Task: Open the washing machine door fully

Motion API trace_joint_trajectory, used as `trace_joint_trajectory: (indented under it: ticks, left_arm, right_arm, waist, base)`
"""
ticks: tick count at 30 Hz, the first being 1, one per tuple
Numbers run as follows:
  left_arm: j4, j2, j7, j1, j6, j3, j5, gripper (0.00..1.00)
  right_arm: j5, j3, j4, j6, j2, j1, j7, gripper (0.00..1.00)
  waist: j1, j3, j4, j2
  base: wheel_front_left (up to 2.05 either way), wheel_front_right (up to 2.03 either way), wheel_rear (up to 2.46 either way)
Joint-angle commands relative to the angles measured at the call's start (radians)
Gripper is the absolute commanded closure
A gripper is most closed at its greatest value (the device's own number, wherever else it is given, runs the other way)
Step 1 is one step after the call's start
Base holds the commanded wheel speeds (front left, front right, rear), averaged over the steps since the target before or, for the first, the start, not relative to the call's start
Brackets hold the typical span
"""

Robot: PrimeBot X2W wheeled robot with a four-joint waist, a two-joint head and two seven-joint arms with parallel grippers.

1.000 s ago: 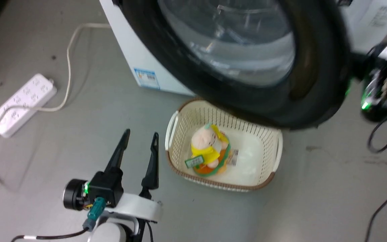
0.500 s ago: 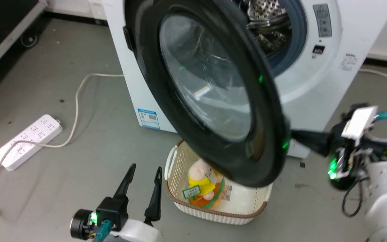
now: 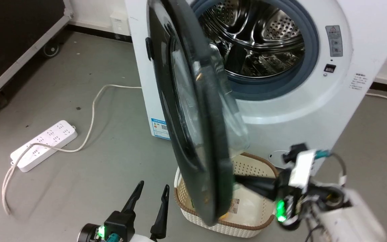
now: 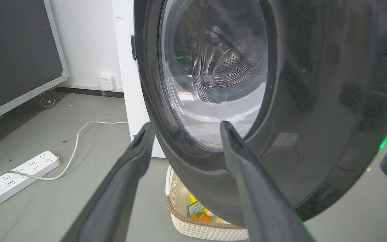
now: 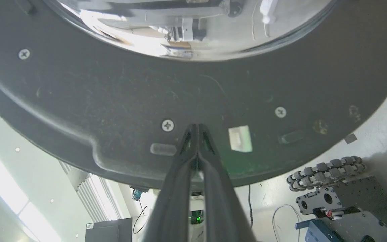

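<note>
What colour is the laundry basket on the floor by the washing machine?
The basket is cream with a brown rim, best seen in the head view.

Head camera looks down on the washing machine door (image 3: 193, 111), which both wrist cameras face closely from opposite sides.

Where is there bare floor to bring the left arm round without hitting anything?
Bare floor lies between the power strip and the basket, ahead of the open left gripper, and to the right of the washing machine. It is crowded under the washing machine door: the basket sits there and the shut right gripper touches its inner face.
</note>
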Motion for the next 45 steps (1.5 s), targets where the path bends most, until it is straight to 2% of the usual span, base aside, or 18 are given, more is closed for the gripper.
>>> trace_joint_trajectory:
  ticks: [1, 5, 10, 11, 15, 19, 24, 28, 32, 37, 41, 45]
  left_arm:
    - [0.001, 0.002, -0.006, 0.012, -0.004, -0.003, -0.006, 0.0]
    - [0.003, 0.002, -0.006, 0.021, -0.005, 0.0, -0.008, 0.0]
    - [0.0, 0.002, -0.006, 0.027, -0.003, 0.018, -0.006, 0.0]
    - [-0.002, 0.002, -0.006, 0.029, -0.001, 0.031, -0.005, 0.0]
    - [-0.01, 0.002, -0.006, 0.029, -0.002, 0.055, -0.007, 0.0]
    - [-0.02, 0.002, -0.006, 0.024, -0.003, 0.079, -0.014, 0.0]
    - [-0.036, 0.002, -0.006, 0.025, -0.002, 0.126, -0.027, 0.0]
    - [-0.045, 0.003, -0.006, 0.034, -0.016, 0.165, -0.027, 0.0]
    - [-0.052, 0.004, -0.006, 0.05, -0.042, 0.183, -0.027, 0.0]
    - [-0.047, 0.003, -0.006, 0.072, -0.066, 0.184, -0.028, 0.0]
    - [-0.047, 0.003, -0.006, 0.088, -0.075, 0.176, -0.029, 0.0]
    - [-0.036, 0.003, -0.006, 0.097, -0.081, 0.172, -0.031, 0.0]
  right_arm:
    - [0.013, 0.015, -0.01, 0.001, 0.006, 0.02, -0.01, 1.0]
    - [0.096, 0.158, -0.068, 0.001, 0.006, 0.068, -0.108, 1.0]
    - [0.105, 0.203, -0.081, 0.001, 0.006, 0.073, -0.194, 1.0]
    - [0.087, 0.197, -0.088, 0.001, -0.007, 0.066, -0.247, 0.0]
    - [-0.012, 0.175, -0.17, 0.001, -0.075, 0.071, -0.41, 0.0]
    - [-0.209, 0.166, -0.312, 0.001, -0.169, 0.121, -0.654, 0.0]
    - [-0.541, 0.174, -0.458, 0.001, -0.296, 0.222, -0.987, 0.0]
    - [-0.788, 0.135, -0.502, 0.001, -0.333, 0.305, -1.194, 0.0]
    - [-1.052, 0.034, -0.558, 0.001, -0.288, 0.397, -1.263, 0.0]
    - [-1.317, -0.105, -0.692, 0.001, -0.151, 0.53, -1.272, 0.0]
    - [-1.438, -0.156, -0.76, 0.001, -0.054, 0.623, -1.273, 0.0]
    - [-1.486, -0.168, -0.768, 0.001, -0.012, 0.667, -1.273, 0.0]
  waist:
    - [0.0001, -0.003, 0.004, -0.0001]
    - [0.0001, -0.011, 0.012, -0.0001]
    - [0.0001, -0.023, 0.007, -0.0001]
    - [0.0001, -0.029, -0.004, -0.0001]
    - [0.0001, -0.041, -0.036, -0.0001]
    - [0.0001, -0.053, -0.074, -0.0001]
    - [0.0001, -0.067, -0.123, -0.0001]
    - [0.0001, -0.075, -0.16, -0.0001]
    - [0.0001, -0.076, -0.191, -0.0001]
    - [0.0001, -0.075, -0.21, -0.0001]
    - [0.0001, -0.072, -0.213, -0.0001]
    - [0.0001, -0.069, -0.213, -0.0001]
  base:
    - [0.0, 0.0, 0.0]
    - [0.0, 0.0, 0.0]
    - [0.0, 0.0, 0.0]
    - [0.0, 0.0, 0.0]
    - [0.0, 0.0, 0.0]
    - [0.0, 0.0, 0.0]
    - [0.0, 0.0, 0.0]
    - [0.0, 0.0, 0.0]
    - [0.0, 0.0, 0.0]
    - [0.0, 0.0, 0.0]
    - [0.0, 0.0, 0.0]
    - [0.0, 0.0, 0.0]
